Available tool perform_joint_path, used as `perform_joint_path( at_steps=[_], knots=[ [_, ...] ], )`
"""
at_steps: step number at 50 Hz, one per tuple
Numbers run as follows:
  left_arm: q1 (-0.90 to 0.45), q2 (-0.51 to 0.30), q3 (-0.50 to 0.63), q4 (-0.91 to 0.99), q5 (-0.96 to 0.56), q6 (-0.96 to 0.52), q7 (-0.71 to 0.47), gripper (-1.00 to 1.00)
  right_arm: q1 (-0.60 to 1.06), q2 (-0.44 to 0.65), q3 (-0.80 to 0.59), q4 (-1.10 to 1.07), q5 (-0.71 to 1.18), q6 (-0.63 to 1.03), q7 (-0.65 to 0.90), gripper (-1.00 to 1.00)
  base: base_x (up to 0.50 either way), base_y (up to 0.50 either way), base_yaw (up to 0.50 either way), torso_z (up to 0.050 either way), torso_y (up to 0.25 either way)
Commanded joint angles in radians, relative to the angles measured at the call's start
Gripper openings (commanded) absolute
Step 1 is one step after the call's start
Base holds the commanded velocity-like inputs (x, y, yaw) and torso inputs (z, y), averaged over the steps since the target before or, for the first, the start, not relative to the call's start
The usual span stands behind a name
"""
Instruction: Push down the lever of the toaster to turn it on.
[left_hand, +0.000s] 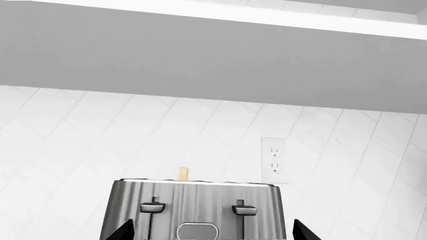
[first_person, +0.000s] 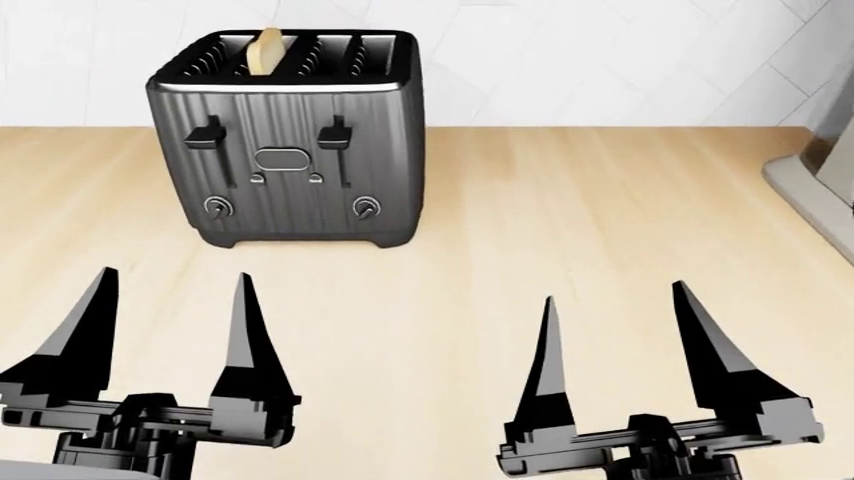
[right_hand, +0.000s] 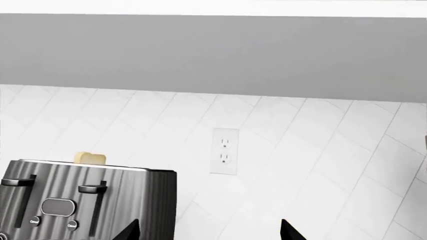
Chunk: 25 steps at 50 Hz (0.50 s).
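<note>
The dark grey ribbed toaster (first_person: 287, 140) stands on the wooden counter at the back left, a slice of bread (first_person: 267, 48) sticking up from a slot. Its left-hand lever (first_person: 206, 135) is a black tab near the top of its slot, level with the right-hand tab (first_person: 334, 135). The toaster also shows in the left wrist view (left_hand: 197, 207), with the lever (left_hand: 152, 206), and in the right wrist view (right_hand: 87, 200). My left gripper (first_person: 171, 315) is open and empty, well in front of the toaster. My right gripper (first_person: 614, 325) is open and empty, nearer and to the right.
A grey appliance (first_person: 825, 175) stands at the counter's right edge. A white tiled wall with a socket (left_hand: 273, 166) rises behind the toaster, under a grey cabinet (left_hand: 213, 55). Bare wooden counter (first_person: 561, 220) lies between the grippers and the toaster.
</note>
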<state>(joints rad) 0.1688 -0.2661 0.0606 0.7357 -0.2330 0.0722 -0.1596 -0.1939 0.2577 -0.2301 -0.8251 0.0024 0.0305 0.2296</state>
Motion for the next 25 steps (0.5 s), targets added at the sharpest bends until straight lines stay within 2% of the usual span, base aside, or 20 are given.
perform_joint_path(
  at_steps=[1,3,25],
  knots=[
    [-0.003,-0.006,0.001,-0.006,-0.004,0.005,-0.005,1.0,0.001,0.004,-0.01,0.0,-0.02,-0.001,0.01,1.0,0.33,0.48,0.0,0.0,0.0],
    [-0.002,-0.007,0.002,-0.005,-0.004,0.005,-0.006,1.0,0.0,0.005,-0.009,0.0,-0.012,-0.004,0.01,1.0,0.34,0.44,0.0,0.0,0.0],
    [0.005,-0.019,0.011,0.004,-0.011,0.004,-0.017,1.0,-0.004,0.016,0.004,-0.002,0.062,-0.012,0.016,1.0,0.01,0.0,0.0,0.0,0.001]
  ],
)
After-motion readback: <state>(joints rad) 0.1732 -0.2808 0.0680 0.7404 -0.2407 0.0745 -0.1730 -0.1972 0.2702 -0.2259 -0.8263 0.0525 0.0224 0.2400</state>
